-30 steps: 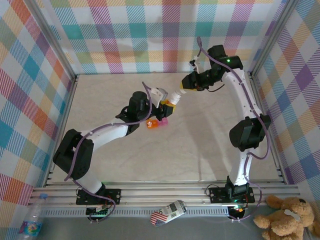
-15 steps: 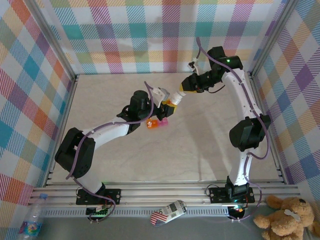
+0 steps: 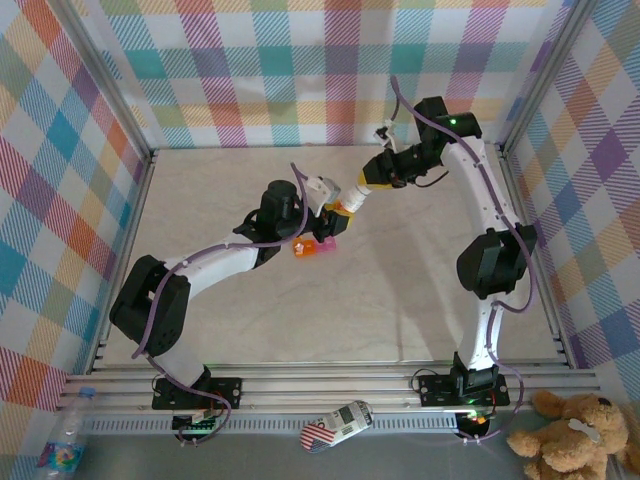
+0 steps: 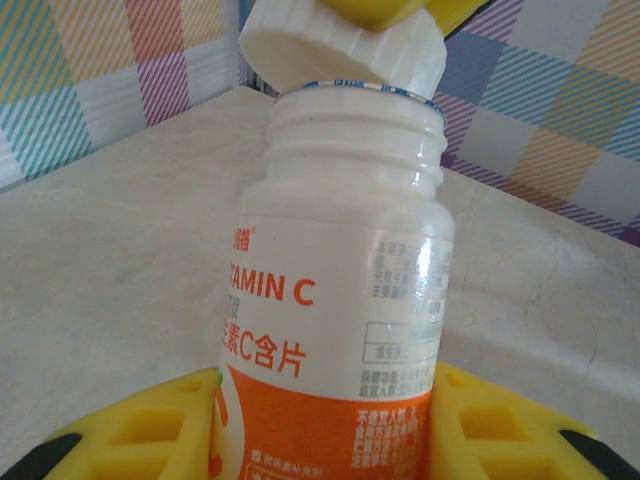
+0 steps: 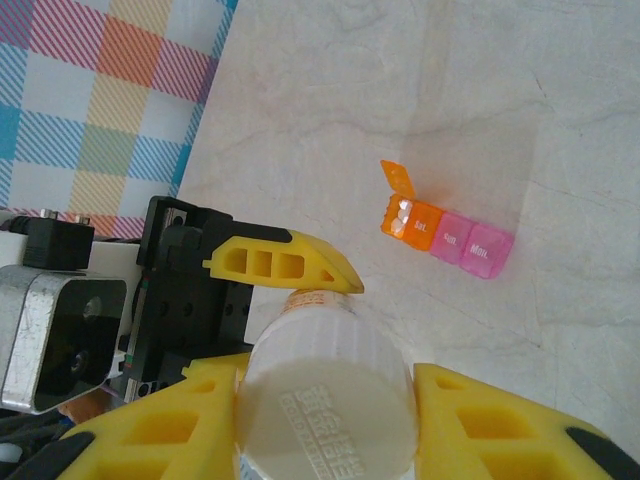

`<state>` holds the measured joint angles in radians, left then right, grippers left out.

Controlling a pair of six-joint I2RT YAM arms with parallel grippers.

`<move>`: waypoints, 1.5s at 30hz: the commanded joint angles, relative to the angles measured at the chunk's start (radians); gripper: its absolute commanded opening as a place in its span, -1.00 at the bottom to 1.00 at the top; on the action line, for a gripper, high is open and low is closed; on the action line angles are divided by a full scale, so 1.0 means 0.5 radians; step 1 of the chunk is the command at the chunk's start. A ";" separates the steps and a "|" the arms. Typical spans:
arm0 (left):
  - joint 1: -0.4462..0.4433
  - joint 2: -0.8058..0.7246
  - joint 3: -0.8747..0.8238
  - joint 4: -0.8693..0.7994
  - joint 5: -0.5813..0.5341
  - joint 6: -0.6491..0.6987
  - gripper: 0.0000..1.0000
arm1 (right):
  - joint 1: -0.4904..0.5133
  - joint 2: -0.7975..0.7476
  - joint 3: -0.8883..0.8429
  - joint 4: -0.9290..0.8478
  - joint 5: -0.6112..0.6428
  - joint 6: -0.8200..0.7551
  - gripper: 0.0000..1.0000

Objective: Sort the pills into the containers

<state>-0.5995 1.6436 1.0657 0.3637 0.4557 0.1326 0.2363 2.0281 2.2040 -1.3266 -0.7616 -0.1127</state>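
Vitamin bottle of white-and-orange plastic stands clenched in the left gripper. The right gripper grasps its ribbed white round cap, tilted over the neck. An orange-and-pink plastic box strip lies nearer, its orange lid open.

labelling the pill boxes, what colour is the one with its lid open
The open box is orange, best in right wrist view.

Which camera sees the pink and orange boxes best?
The right wrist view: the boxes lie in full sight, orange lid up. The top view shows them as a tiny blob beside the left arm.

Right pincer shifted toward left arm, tightened on white cap.
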 commanded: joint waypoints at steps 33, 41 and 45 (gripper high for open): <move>0.098 -0.100 0.145 -0.048 0.083 0.151 -1.00 | 0.004 0.018 -0.047 -0.249 -0.108 -0.299 -0.34; 0.104 -0.094 0.141 -0.056 0.067 0.161 -1.00 | 0.000 -0.024 -0.080 -0.249 -0.115 -0.321 -0.34; 0.110 -0.093 0.145 -0.061 0.064 0.166 -1.00 | -0.001 -0.052 -0.117 -0.239 -0.120 -0.329 -0.35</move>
<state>-0.5701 1.6382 1.0840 0.2729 0.5083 0.2111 0.2340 2.0338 2.1689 -1.3792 -0.7982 -0.2417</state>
